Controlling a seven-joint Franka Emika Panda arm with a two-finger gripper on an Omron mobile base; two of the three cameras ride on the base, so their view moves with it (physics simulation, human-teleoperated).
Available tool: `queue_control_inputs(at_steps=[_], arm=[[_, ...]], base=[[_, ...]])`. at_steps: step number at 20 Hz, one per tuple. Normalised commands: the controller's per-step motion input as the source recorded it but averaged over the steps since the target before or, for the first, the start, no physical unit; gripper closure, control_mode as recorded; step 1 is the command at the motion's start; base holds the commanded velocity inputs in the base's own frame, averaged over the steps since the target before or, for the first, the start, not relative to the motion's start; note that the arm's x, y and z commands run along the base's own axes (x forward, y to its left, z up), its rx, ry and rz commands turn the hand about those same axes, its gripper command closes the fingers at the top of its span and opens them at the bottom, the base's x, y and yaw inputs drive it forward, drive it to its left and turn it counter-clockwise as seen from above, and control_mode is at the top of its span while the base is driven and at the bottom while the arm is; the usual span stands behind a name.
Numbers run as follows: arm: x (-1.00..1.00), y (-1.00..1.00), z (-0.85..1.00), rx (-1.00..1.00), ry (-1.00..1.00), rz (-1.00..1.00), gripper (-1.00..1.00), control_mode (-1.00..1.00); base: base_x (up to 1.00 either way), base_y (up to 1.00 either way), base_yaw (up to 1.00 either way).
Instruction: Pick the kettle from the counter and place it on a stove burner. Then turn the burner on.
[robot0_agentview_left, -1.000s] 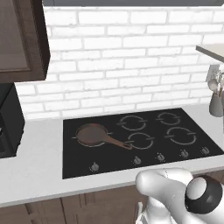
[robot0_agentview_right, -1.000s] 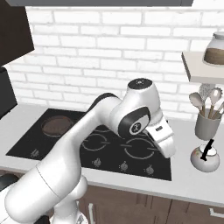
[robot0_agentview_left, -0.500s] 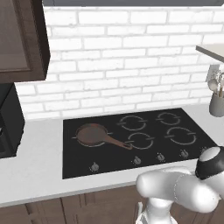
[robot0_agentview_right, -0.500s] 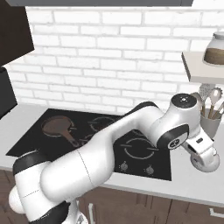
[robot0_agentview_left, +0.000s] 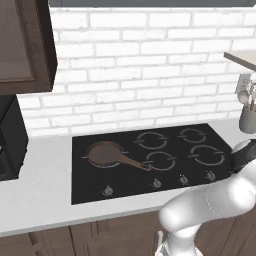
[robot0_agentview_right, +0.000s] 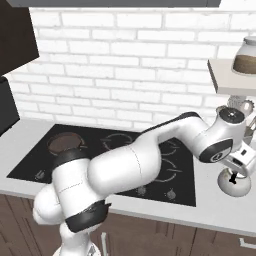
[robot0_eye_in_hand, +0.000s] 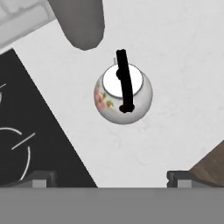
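The kettle (robot0_eye_in_hand: 124, 94) stands upright on the pale counter (robot0_eye_in_hand: 175, 65), small and white with a black handle across its top. It sits just right of the black cooktop (robot0_agentview_right: 30, 162). My gripper (robot0_eye_in_hand: 109, 179) hovers straight above it, open, its two dark fingertips (robot0_eye_in_hand: 40, 177) spread wide and apart from the kettle. From the right base, the gripper (robot0_agentview_right: 237, 169) hangs just over the kettle (robot0_agentview_right: 234, 184). A burner ring (robot0_eye_in_hand: 17, 153) lies nearest on the glass. In the left base view, free burners (robot0_agentview_left: 208, 155) lie at the right.
A brown frying pan (robot0_agentview_left: 105, 153) covers the far left burner. The tall grey utensil pot (robot0_eye_in_hand: 81, 22) stands close behind the kettle. A shelf with a jar (robot0_agentview_right: 247, 57) overhangs that corner. Knobs (robot0_agentview_left: 156, 183) line the cooktop's front edge.
The arm has swung right, from above the cooktop to over the kettle on the counter. The kettle has stayed in place.
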Motion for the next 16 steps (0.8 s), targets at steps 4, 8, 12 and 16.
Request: queue_control_inputs(at_steps=[4,8,12,16], arm=[[0.45,-0.06,-0.28,0.00,0.10,0.00,-1.00,-1.00],[0.00,-0.42,-0.29,0.00,0.03,-0.01,-1.00,-1.00],[0.04,-0.58,-0.29,0.00,0.00,-0.01,-1.00,-1.00],[0.24,-0.05,-0.19,0.00,0.00,0.00,-1.00,-1.00]], base=[[0.00,0.00,0.00],[0.00,0.00,0.00],[0.00,0.00,0.00],[0.00,0.00,0.00]])
